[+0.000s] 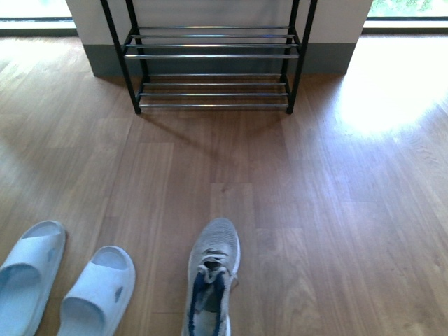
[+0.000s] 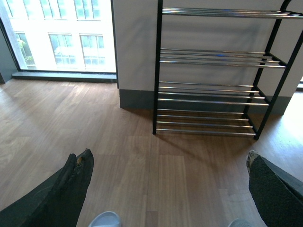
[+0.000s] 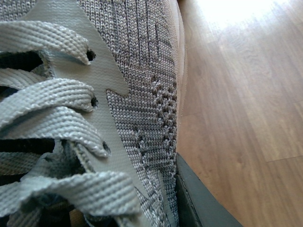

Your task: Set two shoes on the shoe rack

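Fingers [image 2: 71, 189] of the left gripper [image 2: 169, 161] spread wide, empty; right gripper [image 3: 199, 208] closed, holding a sneaker [image 3: 137, 94].

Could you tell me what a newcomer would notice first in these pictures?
Probably the grey knit sneaker on the wooden floor close to the camera; another one fills the right wrist view. To its left lie two pale slides, and at the far end stands the shoe rack, with no shoes on its visible shelves.
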Controlling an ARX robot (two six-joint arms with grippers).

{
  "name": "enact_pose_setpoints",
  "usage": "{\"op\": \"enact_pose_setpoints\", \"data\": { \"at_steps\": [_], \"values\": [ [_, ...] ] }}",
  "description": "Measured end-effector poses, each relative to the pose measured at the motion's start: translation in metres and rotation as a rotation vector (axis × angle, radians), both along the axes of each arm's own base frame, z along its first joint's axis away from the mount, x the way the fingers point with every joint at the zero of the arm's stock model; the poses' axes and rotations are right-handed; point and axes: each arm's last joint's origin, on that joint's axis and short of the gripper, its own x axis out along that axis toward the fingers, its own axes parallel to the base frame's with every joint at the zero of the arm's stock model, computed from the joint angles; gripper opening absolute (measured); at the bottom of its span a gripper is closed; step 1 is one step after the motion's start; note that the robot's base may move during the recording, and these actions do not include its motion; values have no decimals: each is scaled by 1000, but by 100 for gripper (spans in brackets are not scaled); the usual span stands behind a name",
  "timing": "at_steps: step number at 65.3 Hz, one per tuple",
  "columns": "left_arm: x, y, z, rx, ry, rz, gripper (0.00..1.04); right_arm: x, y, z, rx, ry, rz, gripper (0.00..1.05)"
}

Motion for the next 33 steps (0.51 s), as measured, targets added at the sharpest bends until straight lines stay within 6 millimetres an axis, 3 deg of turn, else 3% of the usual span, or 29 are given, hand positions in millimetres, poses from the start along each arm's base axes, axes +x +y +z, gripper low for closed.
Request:
{"op": "enact_pose_setpoints", "data": {
  "at_steps": [25,30,33],
  "values": [
    [0,0,0,0,0,-3,95,-1,-2,0,-1,0,-14,4],
    [4,3,0,-54,107,122,95,0,-1,0,2,0,-7,4],
    [22,10,6,-125,170,235,95,0,-1,0,1,2,-11,4]
  ]
}}
